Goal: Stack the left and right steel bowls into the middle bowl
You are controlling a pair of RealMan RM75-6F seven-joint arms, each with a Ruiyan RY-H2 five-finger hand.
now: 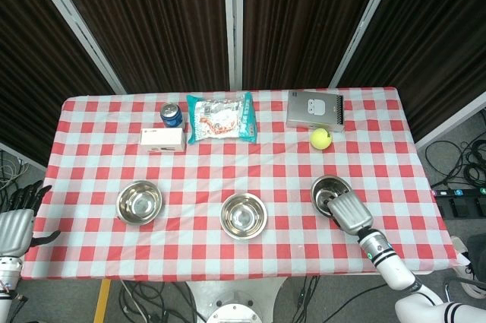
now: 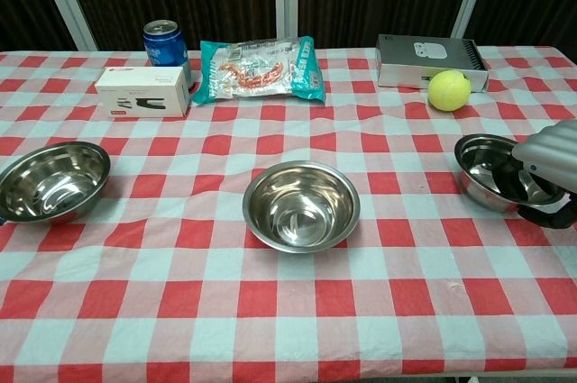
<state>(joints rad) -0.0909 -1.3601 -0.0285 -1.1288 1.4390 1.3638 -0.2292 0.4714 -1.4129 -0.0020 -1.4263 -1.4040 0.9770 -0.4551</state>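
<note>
Here, right bowl [image 1: 328, 190]: it sits near the table's right edge, toward the front, and appears tipped, its rim raised on the side away from the right hand (the chest view shows this best).
Right hand [image 1: 348, 213]: its fingers reach over the near rim into the right bowl and grip it; the silver back of the hand covers the bowl's front part.
Middle bowl [image 1: 243, 214]: upright near the middle of the table's front edge, well apart from both other bowls, with nothing inside it.
Left bowl [image 1: 139, 202]: upright toward the table's front left, nothing in it.
Left hand [image 1: 15, 220]: off the table beyond its left edge, holding nothing, its dark fingers spread.
Table [image 1: 99, 159]: covered by a red and white checked cloth.
Tennis ball [image 1: 320, 138]: toward the back right, just in front of the grey box [image 1: 315, 110].
Snack packet [image 1: 221, 118]: lies flat near the middle of the back edge.
Blue can [image 1: 171, 115]: stands toward the back left, just behind the white box [image 1: 162, 139].
</note>
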